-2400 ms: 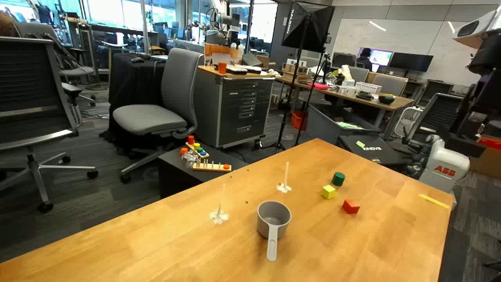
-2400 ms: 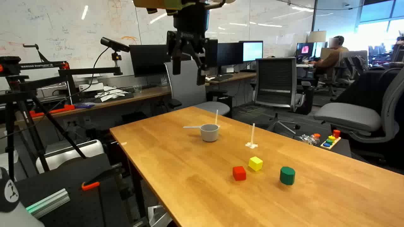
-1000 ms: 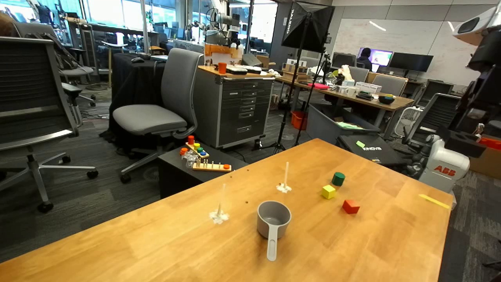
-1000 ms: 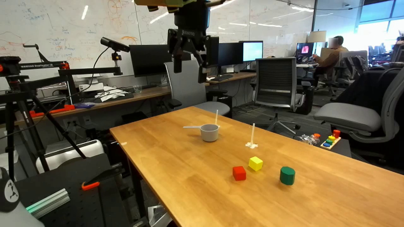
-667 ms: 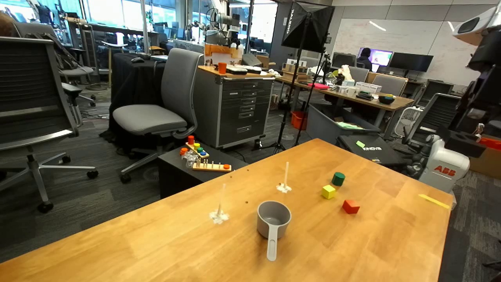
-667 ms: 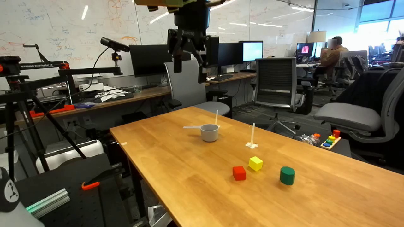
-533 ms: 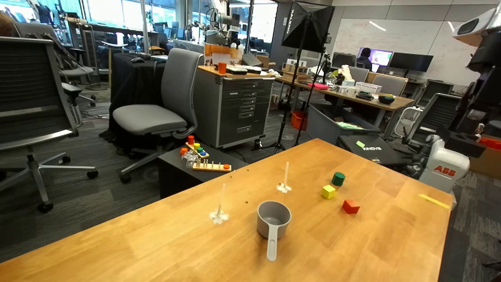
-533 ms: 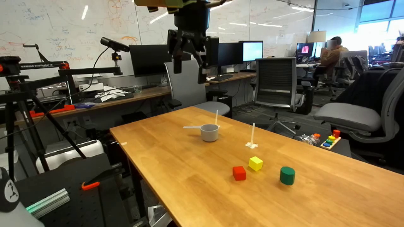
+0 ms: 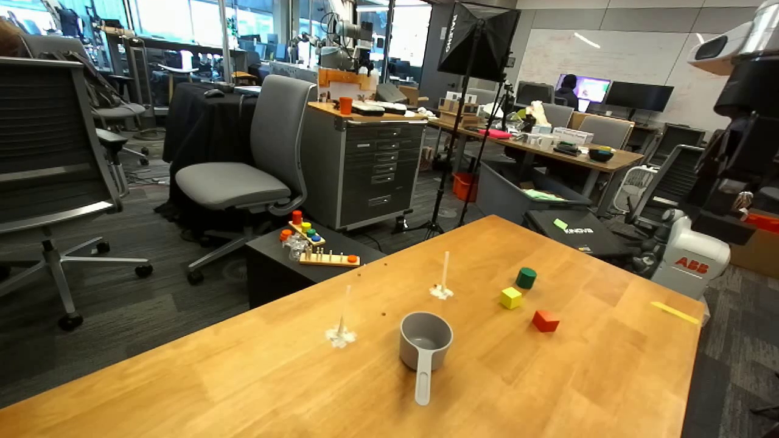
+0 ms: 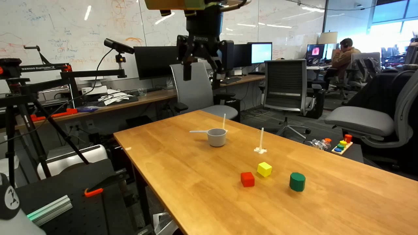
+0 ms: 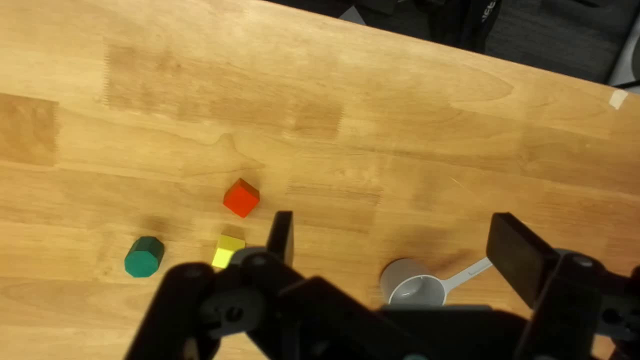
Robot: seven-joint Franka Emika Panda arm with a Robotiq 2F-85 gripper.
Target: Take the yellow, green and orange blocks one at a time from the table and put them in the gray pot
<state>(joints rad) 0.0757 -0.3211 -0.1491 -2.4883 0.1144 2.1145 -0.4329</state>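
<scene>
Black gripper [image 10: 201, 80] hangs high above the wooden table [image 10: 202, 202], jaws spread wide, holding nothing; no transfer is judged complete. On the table, partly hidden behind one jaw in the wrist view, lies the yellow block [image 10: 264, 169]; a descent without sideways correction might bring that jaw down on or beside it. Near it lies the red-orange block [image 10: 247, 179]. Risk noted: with the jaws this wide, reaching for either could shove the neighbour. The red-orange block is also turned cornerwise to the jaws in the wrist view, so closing at that angle may twist it or squeeze it out. Somewhat further from that pair stands the green block [image 10: 297, 181], many-sided; a grip off its middle could topple it and set it rolling. Well apart from all three, the gray pot [image 10: 216, 138] stands upright, its handle [image 9: 422, 380] projecting; a low pass might knock the handle and swing the pot, and a release off-centre could miss. Near the pot, a thin stick [image 10: 261, 138] and a second stick [image 10: 224, 120] stand upright, a snag hazard if a carry is run low.
</scene>
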